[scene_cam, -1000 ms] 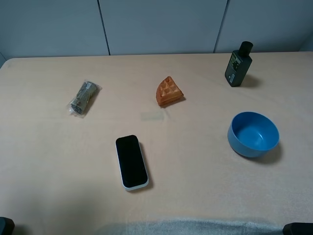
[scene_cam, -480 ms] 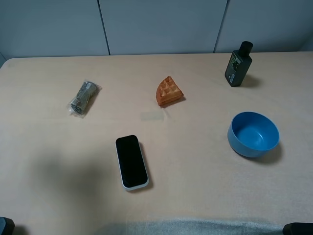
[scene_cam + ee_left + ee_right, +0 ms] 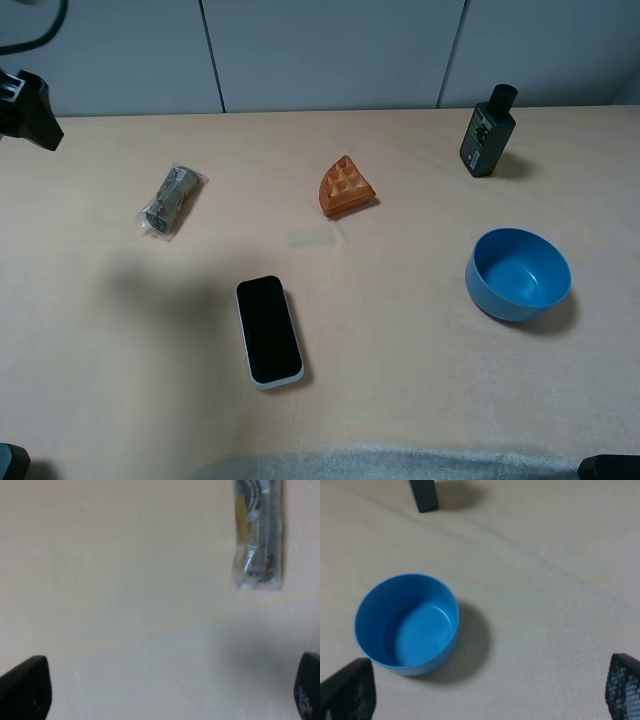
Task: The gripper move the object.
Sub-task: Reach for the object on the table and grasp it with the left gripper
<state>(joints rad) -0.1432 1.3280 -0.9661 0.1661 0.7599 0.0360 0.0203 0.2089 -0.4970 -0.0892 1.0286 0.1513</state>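
Note:
The object, a small crinkly clear packet (image 3: pixel 170 200) with dark green-grey contents, lies on the left of the beige table (image 3: pixel 400 380). In the left wrist view the packet (image 3: pixel 257 535) lies ahead of my left gripper (image 3: pixel 167 692) and apart from it. That gripper's two dark fingertips (image 3: pixel 25 692) stand wide apart with nothing between them. A dark part of the left arm (image 3: pixel 28 108) shows at the exterior view's top left, raised off the table. My right gripper (image 3: pixel 485 690) is open and empty, above the table near the blue bowl (image 3: pixel 407 622).
A black phone (image 3: pixel 268 331) lies in the middle front. An orange waffle wedge (image 3: pixel 346 187) lies at centre back. A dark green bottle (image 3: pixel 487 131) stands at the back right, and the blue bowl (image 3: pixel 517 274) sits in front of it.
A dark part of the left arm has come into the exterior view at top left. Its shadow on the table has shifted up toward the packet. No object has moved.

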